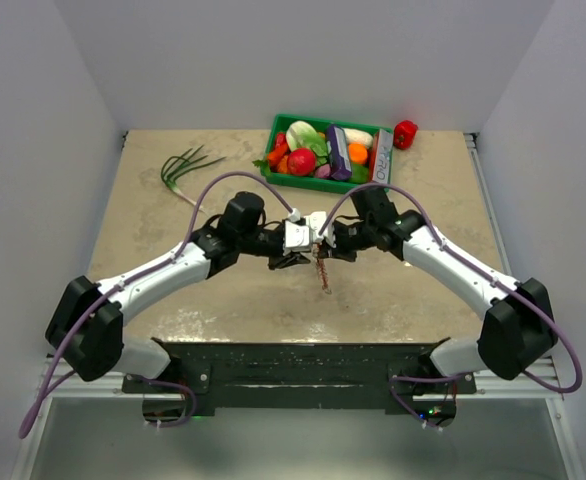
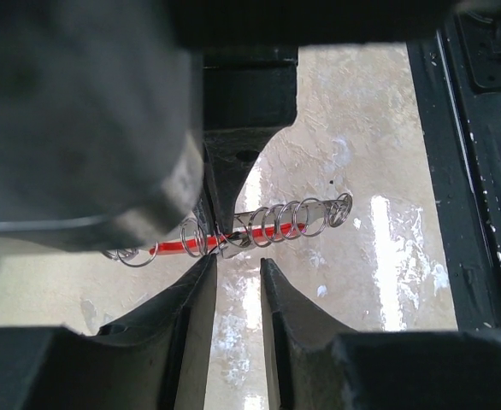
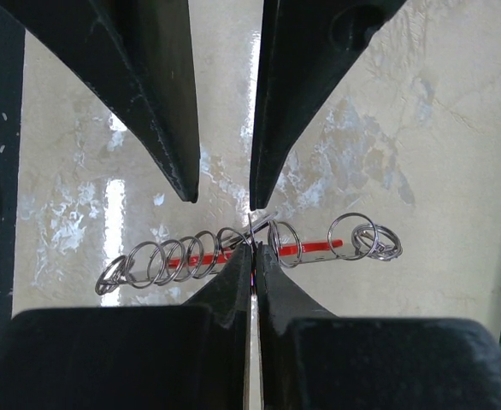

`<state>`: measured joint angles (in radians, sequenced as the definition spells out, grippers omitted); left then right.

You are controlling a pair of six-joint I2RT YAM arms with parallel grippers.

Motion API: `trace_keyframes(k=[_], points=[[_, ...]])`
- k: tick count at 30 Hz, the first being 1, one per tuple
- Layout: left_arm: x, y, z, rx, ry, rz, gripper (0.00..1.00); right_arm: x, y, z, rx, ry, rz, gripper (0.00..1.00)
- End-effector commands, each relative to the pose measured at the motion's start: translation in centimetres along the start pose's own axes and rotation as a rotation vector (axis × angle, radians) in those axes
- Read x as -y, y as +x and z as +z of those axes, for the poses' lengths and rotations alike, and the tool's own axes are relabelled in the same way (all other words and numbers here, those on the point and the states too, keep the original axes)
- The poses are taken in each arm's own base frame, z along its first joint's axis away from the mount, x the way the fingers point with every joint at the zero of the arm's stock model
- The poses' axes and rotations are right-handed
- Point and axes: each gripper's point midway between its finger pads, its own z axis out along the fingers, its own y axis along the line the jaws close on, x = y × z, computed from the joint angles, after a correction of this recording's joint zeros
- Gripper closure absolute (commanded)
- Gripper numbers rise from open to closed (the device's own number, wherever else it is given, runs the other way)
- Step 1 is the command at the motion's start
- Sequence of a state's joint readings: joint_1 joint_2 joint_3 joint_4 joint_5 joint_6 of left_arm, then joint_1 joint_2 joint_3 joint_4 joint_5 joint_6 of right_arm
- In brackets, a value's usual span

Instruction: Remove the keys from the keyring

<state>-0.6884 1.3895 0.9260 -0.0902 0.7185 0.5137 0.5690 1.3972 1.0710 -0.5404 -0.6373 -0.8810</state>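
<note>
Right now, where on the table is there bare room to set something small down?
Best is the table strip bordered by the left arm, the right arm and the near edge. Also free: between the green onions and the left arm, and between the basket and the right arm. Crowded: the centre, where left gripper and right gripper meet at the keyring.

Left arm (image 1: 163,270) jaws parted, right arm (image 1: 453,265) jaws clamped

two arms with white shells and black joints, the left arm (image 1: 163,270) at lower left and the right arm (image 1: 453,265) at lower right. a soft purple cable (image 1: 235,176) loops along each. both sit on a dark flat base plate (image 1: 293,365). the fingers (image 3: 161,94) are black and pointy.
</note>
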Motion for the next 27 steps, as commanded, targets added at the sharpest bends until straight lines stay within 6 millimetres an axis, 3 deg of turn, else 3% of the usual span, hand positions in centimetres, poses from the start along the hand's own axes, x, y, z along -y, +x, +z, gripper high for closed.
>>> trace_keyframes(k=[1, 16, 27], points=[[-1.1, -1.3, 0.6, 0.018, -0.030, 0.021, 0.67, 1.1, -2.2, -0.9, 0.064, 0.066, -0.038, 1.00], [-1.8, -0.5, 1.8, -0.015, -0.047, -0.001, 0.69, 0.9, -3.5, -1.6, 0.109, 0.077, -0.052, 1.00], [-1.9, -3.2, 0.0, 0.129, -0.009, -0.050, 0.64, 0.9, -3.4, -2.7, 0.189, 0.079, -0.012, 1.00]])
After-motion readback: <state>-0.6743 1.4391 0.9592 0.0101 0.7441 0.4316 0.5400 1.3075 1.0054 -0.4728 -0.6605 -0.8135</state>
